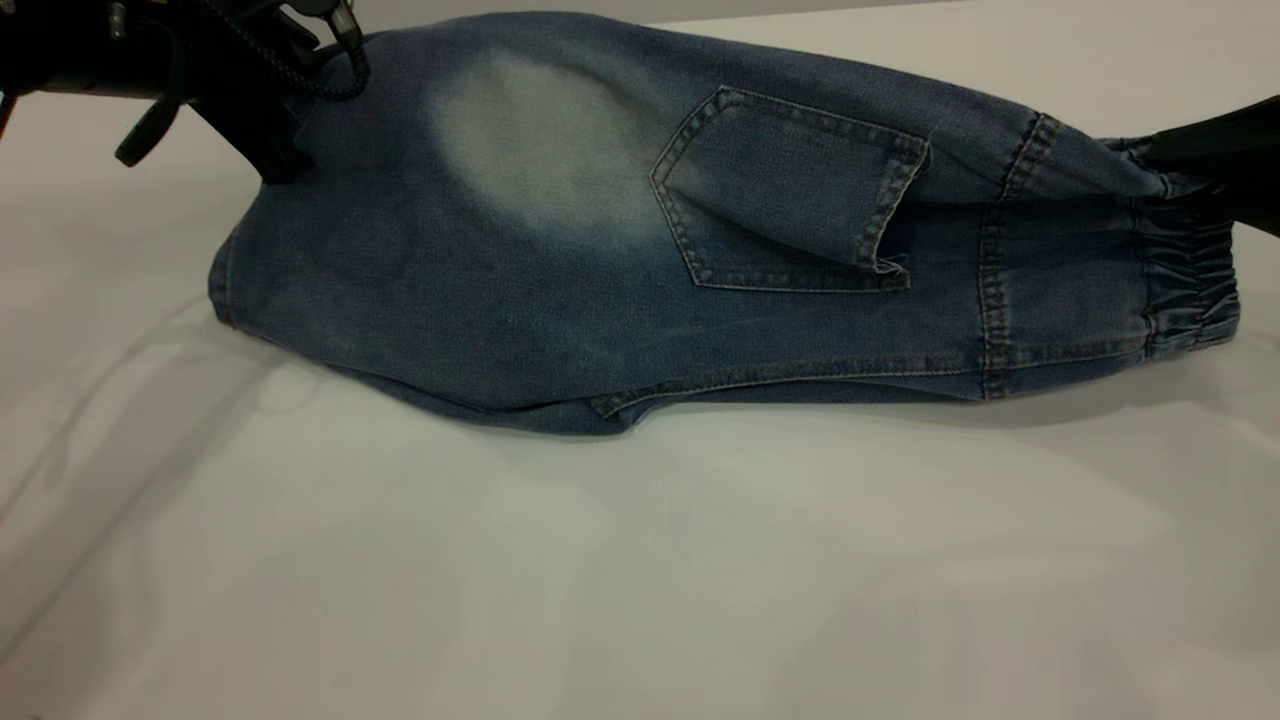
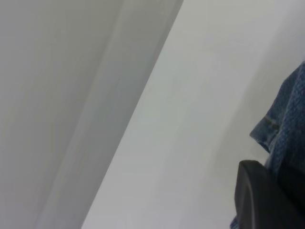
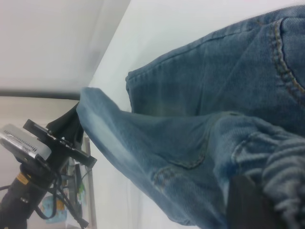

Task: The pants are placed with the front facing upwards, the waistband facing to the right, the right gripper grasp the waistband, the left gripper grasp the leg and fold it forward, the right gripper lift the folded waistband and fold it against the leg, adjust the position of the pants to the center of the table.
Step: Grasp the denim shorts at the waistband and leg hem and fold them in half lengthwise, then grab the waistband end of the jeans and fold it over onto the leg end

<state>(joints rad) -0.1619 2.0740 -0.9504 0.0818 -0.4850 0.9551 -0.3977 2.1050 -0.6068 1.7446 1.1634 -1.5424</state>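
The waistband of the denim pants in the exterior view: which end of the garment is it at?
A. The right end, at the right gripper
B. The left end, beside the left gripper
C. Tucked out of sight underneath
A: the gathered waistband sits at the pants' right end, where the right gripper meets it.

pants (image 1: 560, 250) on table (image 1: 640, 560), waistband (image 1: 1190, 290) right

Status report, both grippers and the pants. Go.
Left gripper shut on pants leg, right gripper opening at waistband. Pants being folded lengthwise on table. Nothing obstructing.
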